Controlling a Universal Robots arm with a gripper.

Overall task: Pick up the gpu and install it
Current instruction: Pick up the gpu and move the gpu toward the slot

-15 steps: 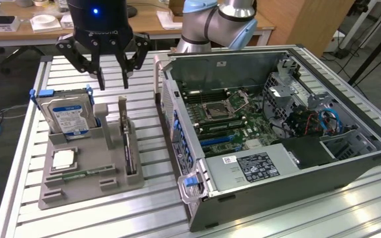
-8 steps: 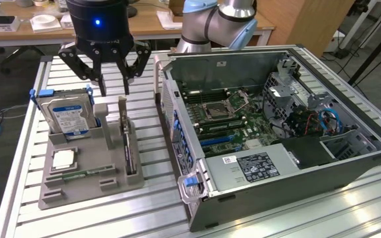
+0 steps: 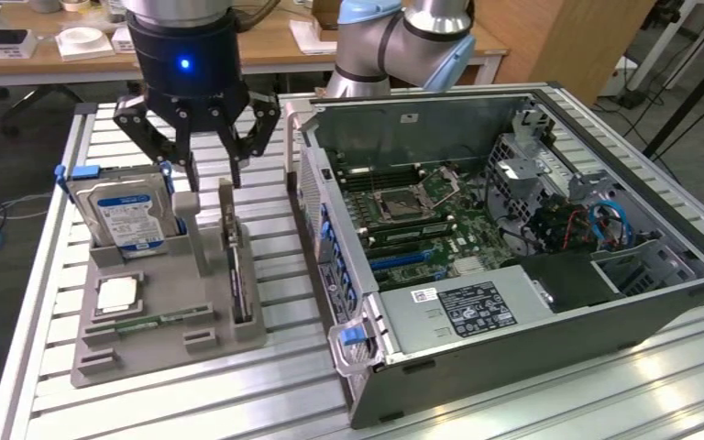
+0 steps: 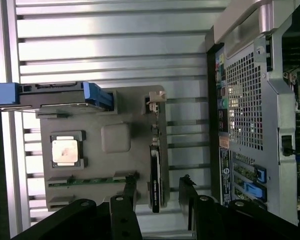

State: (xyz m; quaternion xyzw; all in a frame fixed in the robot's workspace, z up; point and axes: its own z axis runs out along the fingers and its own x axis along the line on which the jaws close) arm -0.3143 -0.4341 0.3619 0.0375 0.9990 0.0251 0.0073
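Tool [image 3: 212,167] points straight down, fingers spread, nothing held. gpu [image 3: 232,249] stands on edge in the gray holder [image 3: 144,321] just below. Its lower edge is hidden in the slot; the arm is cut off above.

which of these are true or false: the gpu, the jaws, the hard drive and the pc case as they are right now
1. The gpu stands on edge in the grey holder. True.
2. The jaws are shut on the gpu. False: they stand open above it, holding nothing.
3. The hard drive lies inside the computer case. False: it stands in the holder.
4. The case is open, with the motherboard showing. True.
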